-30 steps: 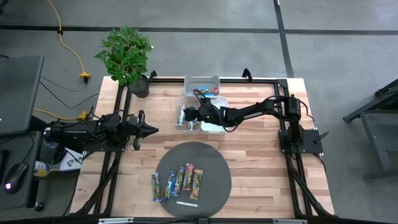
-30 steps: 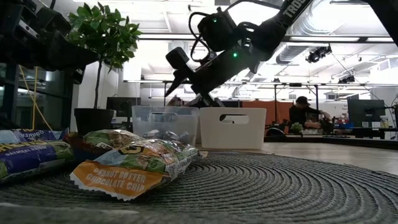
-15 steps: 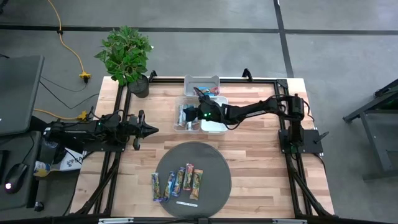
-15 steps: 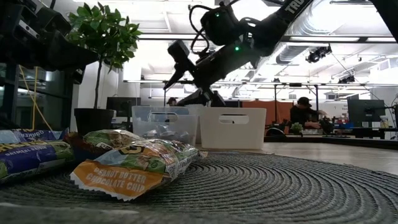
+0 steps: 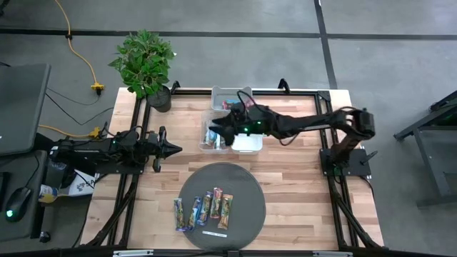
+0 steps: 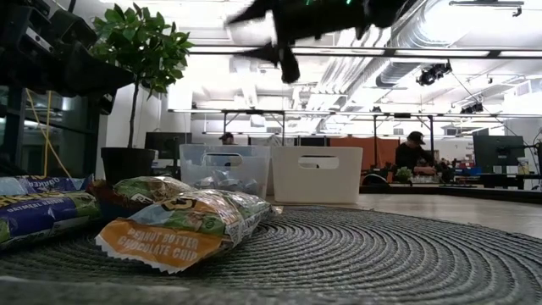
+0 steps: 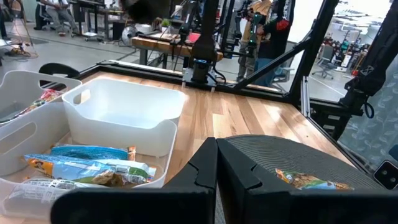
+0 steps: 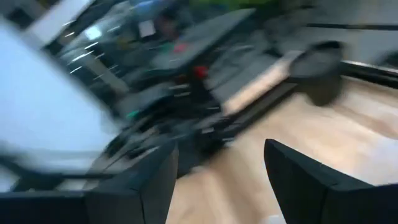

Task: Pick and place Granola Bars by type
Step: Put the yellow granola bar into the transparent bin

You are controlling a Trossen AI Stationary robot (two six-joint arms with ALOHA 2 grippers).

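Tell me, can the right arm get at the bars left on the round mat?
Probably yes. The right gripper hangs open and empty above the bins, high off the table. Nothing stands between it and the bars on the mat. The left gripper waits shut, off to the side.

Two dark arms, one at the left and one at the right of a single wooden bench [image 5: 285, 185]. One round grey mat [image 5: 246, 189] at the near middle, bearing five wrapped bars [image 5: 203, 208] in a row and one thin white strip [image 5: 213, 233]. Three small bins at the far middle: one clear bin [image 5: 211, 135] on the left, one white bin [image 5: 247, 143] on the right, one more bin [image 5: 230, 92] behind them; the bars inside them are too small to count. One potted plant [image 5: 145, 63] at the far left corner.
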